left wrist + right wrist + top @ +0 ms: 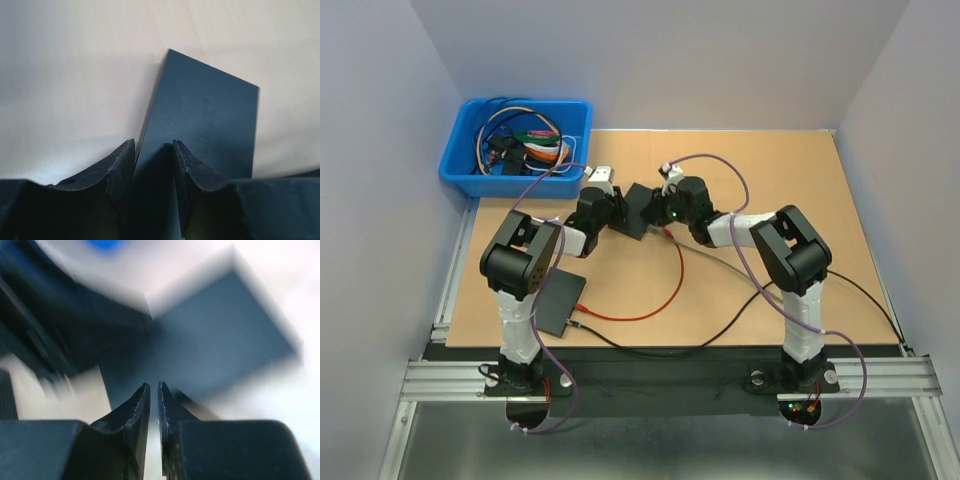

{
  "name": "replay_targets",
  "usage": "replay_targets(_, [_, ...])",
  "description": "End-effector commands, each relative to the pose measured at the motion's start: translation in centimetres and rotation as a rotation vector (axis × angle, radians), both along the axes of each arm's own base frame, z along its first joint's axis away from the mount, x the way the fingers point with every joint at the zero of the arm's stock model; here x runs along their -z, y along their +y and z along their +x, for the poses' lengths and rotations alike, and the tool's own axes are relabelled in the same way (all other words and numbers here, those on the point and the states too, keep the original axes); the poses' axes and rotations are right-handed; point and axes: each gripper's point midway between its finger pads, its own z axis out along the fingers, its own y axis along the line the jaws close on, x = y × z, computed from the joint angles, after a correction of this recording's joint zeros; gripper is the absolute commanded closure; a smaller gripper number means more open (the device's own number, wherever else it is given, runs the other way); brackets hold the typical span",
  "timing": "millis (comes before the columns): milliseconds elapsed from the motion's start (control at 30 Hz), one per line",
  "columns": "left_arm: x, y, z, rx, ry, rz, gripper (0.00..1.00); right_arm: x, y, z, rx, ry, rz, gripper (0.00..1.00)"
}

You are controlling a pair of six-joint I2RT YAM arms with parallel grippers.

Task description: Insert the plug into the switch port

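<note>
The switch is a flat black box (638,212) at the table's middle. It also shows in the left wrist view (205,120) and, blurred, in the right wrist view (220,335). My left gripper (612,207) is shut on the switch's left edge (153,150), one finger on each side of it. My right gripper (663,205) is at the switch's right side, its jaws shut to a thin slit with nothing seen between them (154,390). A red cable (660,290) runs up to the switch under the right gripper. Its plug is hidden.
A blue bin (516,145) of loose cables stands at the back left. A flat black box (558,300) lies by the left arm's base, with a black cable (740,315) running right across the table's front. The table's back and right walls are close.
</note>
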Motion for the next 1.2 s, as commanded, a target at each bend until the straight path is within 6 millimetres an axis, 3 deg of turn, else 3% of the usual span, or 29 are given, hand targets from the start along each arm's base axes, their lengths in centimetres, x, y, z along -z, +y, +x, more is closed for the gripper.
replay_targets(0, [9.7, -5.6, -12.7, 0.306, 0.44, 0.02, 0.55, -19.5, 3.2, 4.5, 0.064, -0.507, 0.351, 1.0])
replay_targets(233, [9.9, -5.5, -12.7, 0.3, 0.443, 0.016, 0.55, -16.2, 3.2, 4.5, 0.071, -0.433, 0.332, 0.98])
replay_targets(333, [9.9, -5.2, -12.5, 0.284, 0.445, 0.011, 0.55, -16.4, 2.7, 4.2, 0.087, -0.44, 0.318, 0.91])
replay_targets(467, [9.3, -5.0, -11.8, 0.258, 0.439, -0.01, 0.54, -16.4, 0.8, 4.2, 0.149, -0.441, 0.224, 0.7])
replay_targets(500, [8.9, -5.0, -11.5, 0.256, 0.426, -0.014, 0.54, -17.8, 0.1, 3.9, 0.166, -0.46, 0.217, 0.64])
replay_targets(533, [8.7, -4.8, -11.3, 0.247, 0.423, -0.014, 0.54, -16.7, -1.1, 3.9, 0.217, -0.437, 0.158, 0.51])
replay_targets(600, [8.1, -4.8, -10.9, 0.241, 0.407, -0.012, 0.53, -16.3, -2.9, 3.7, 0.29, -0.413, 0.106, 0.43])
replay_targets(633, [7.7, -4.6, -10.6, 0.231, 0.4, -0.006, 0.53, -17.7, -5.1, 3.8, 0.392, -0.425, 0.088, 0.39])
replay_targets(700, [7.0, -4.6, -10.1, 0.22, 0.393, -0.004, 0.52, -14.7, -7.4, 2.6, 0.454, -0.344, -0.016, 0.34])
replay_targets(733, [6.8, -4.5, -9.8, 0.208, 0.387, 0.0, 0.51, -14.1, -8.9, 2.0, 0.498, -0.311, -0.062, 0.34])
replay_targets(800, [5.8, -4.7, -9.1, 0.206, 0.369, -0.006, 0.51, -12.2, -10.0, 0.7, 0.513, -0.251, -0.105, 0.33])
replay_targets(833, [5.4, -4.5, -8.9, 0.198, 0.362, 0.002, 0.5, -9.9, -10.5, -0.5, 0.497, -0.204, -0.144, 0.33])
replay_targets(900, [4.0, -4.6, -8.0, 0.19, 0.336, 0.006, 0.49, -8.3, -11.2, -2.0, 0.495, -0.143, -0.163, 0.33])
replay_targets(933, [4.0, -4.3, -8.0, 0.177, 0.343, 0.018, 0.48, -6.2, -11.9, -3.3, 0.491, -0.092, -0.198, 0.34])
replay_targets(1000, [2.8, -4.0, -7.5, 0.168, 0.319, 0.022, 0.46, -6.2, -12.7, -4.6, 0.508, -0.068, -0.172, 0.36])
replay_targets(1033, [2.4, -3.8, -7.5, 0.16, 0.318, 0.029, 0.45, -5.2, -13.2, -5.6, 0.51, -0.046, -0.178, 0.36])
replay_targets(1100, [1.3, -3.4, -7.1, 0.147, 0.294, 0.035, 0.43, -6.1, -13.7, -6.5, 0.519, -0.054, -0.151, 0.35])
replay_targets(1167, [0.9, -2.6, -6.9, 0.126, 0.293, 0.046, 0.43, -5.8, -14.3, -7.1, 0.527, -0.039, -0.168, 0.35])
